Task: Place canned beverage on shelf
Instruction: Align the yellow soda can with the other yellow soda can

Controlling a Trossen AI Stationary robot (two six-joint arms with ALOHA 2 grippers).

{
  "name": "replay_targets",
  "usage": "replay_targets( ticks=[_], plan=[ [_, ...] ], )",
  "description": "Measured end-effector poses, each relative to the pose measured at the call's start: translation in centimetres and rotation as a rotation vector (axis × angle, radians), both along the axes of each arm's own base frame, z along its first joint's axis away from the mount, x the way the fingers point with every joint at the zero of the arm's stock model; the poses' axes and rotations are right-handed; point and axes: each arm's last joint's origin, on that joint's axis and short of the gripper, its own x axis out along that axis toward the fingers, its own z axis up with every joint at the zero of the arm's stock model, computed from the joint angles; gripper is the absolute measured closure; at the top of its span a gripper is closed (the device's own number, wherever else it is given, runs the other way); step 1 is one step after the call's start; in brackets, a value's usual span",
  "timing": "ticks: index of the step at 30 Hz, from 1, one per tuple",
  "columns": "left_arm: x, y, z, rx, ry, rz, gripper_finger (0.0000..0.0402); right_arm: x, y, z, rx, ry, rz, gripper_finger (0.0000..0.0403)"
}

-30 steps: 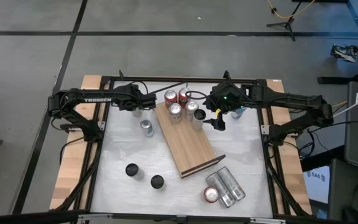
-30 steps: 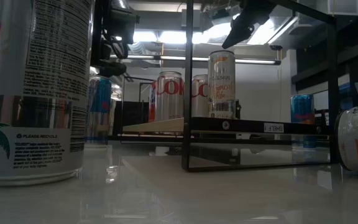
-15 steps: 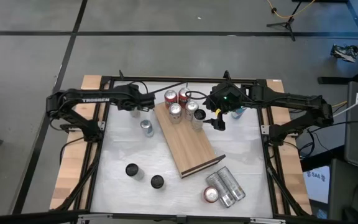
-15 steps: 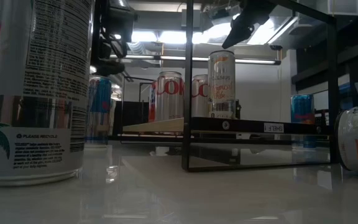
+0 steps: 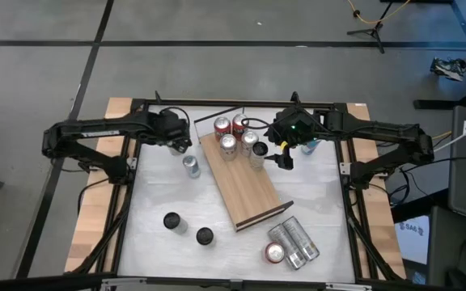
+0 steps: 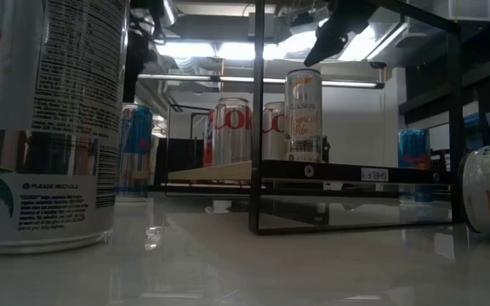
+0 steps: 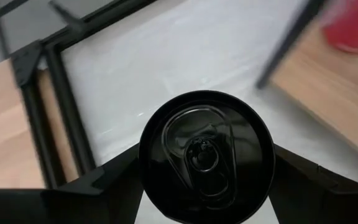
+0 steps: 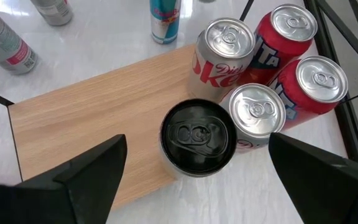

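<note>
Gripping a black-topped can (image 7: 206, 154), left gripper (image 7: 204, 186) half cropped; right gripper (image 8: 197, 180) spread wide above shelf (image 5: 245, 182)

The long light-brown wooden shelf (image 5: 246, 182) sits diagonally mid-table, with five upright cans (image 5: 237, 136) bunched at its far end. One black-topped can (image 5: 259, 152) stands on its right edge there.

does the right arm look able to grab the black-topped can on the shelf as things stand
Probably yes. The right gripper hangs open right above the black-topped can on the shelf, fingers either side. A silver can touches it, which may crowd one finger.
</note>
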Motion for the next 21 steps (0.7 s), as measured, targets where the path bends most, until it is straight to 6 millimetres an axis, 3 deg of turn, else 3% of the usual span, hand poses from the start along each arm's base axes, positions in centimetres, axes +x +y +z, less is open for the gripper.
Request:
replay_targets(
  ticks=[12, 21],
  plan=[
    [-1.3, -2.0, 3.8, 0.104, -0.270, -0.244, 0.0131, 0.0, 0.0, 0.0, 0.000, -0.001, 0.000, 0.0015],
    [-0.8, -2.3, 5.6, 0.129, -0.458, -0.390, 0.0131, 0.0, 0.0, 0.0, 0.000, -0.002, 0.000, 0.0015]
  ],
)
